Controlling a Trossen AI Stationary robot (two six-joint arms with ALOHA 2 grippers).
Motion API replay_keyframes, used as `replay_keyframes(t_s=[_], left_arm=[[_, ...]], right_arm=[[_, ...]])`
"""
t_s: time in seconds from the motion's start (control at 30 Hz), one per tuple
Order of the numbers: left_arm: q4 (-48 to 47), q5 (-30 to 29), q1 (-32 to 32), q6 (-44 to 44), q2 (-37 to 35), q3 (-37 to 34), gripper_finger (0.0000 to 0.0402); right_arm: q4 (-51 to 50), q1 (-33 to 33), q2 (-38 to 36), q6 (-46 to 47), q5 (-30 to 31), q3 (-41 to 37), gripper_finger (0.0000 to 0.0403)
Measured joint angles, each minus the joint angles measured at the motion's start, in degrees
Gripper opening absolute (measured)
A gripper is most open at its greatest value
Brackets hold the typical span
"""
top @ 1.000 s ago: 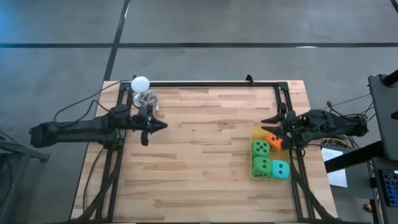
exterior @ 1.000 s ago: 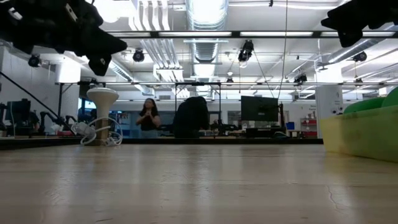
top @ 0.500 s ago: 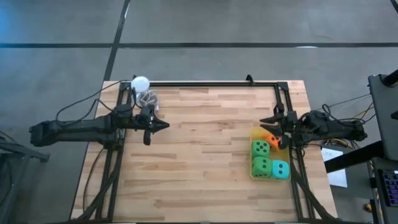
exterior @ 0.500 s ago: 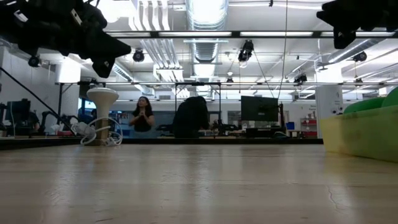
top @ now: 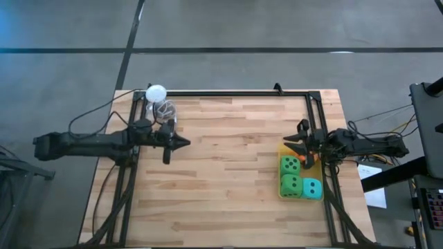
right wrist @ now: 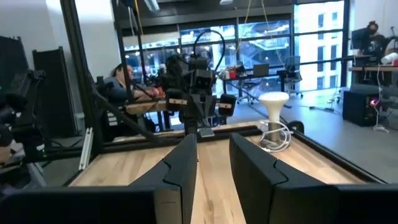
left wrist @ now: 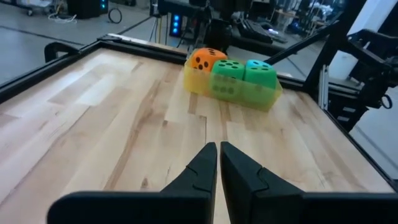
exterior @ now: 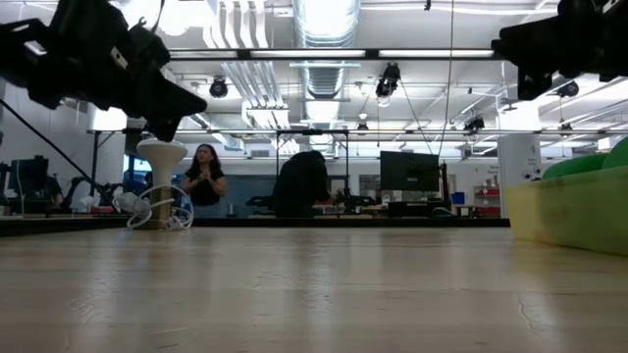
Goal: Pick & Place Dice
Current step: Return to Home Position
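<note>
Yellow bin (top: 283, 148) sits at approx 4 o'clock on the wood tabletop (top: 228, 173), w/ all 4 dice in it. Orange die (left wrist: 202, 60) is at the bin's 12 o'clock end, partly hidden from above by the right arm. A green die (top: 290, 164) touches it on the 6 o'clock side. The 2nd green die (top: 291, 185) and the teal die (top: 313, 189) lie side by side at the 6 o'clock end, teal toward 3. Only markings to read are dark pips on the visible faces.

Right gripper (right wrist: 213, 138) hangs at the tabletop's 3 o'clock edge, over the bin's 12 o'clock end; jaws a little apart, nothing between them. Left gripper (left wrist: 217, 147) is at the 9 o'clock side, pointing toward 3, above the wood; jaws pressed almost together, empty.

White round-topped object stands at the 11 o'clock corner, w/ a coiled cable (top: 165, 109) just beside it toward 6. In the low view a person (exterior: 203, 181) stands in the room well beyond the tabletop.
</note>
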Motion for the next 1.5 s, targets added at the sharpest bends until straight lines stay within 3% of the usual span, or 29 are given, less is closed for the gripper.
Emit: replay_keyframes(t_s=[0.2,0.63,0.87,1.2,1.5], left_arm=[[7.3,0.5,0.0,-1.1,-0.8,-5.1,0.0026],[8.1,0.6,0.0,2.5,-0.9,-6.4,0.0025],[19.6,0.5,0.0,1.6,-1.0,-11.6,0.0025],[16.3,-2.8,0.0,1.2,-3.1,-11.9,0.0025],[1.5,-2.9,0.0,1.1,-20.7,-11.9,0.0025]], right_arm=[[1.0,-0.1,0.0,-0.1,0.0,-2.3,0.0088],[0.9,-1.4,0.0,-0.1,-3.0,-4.5,0.0088],[0.2,-1.4,0.0,-0.1,-3.1,-5.2,0.0088],[-3.0,-1.4,0.0,0.5,-3.1,-5.2,0.0088],[-3.1,-1.4,0.0,0.0,-3.1,-5.2,0.0088]])
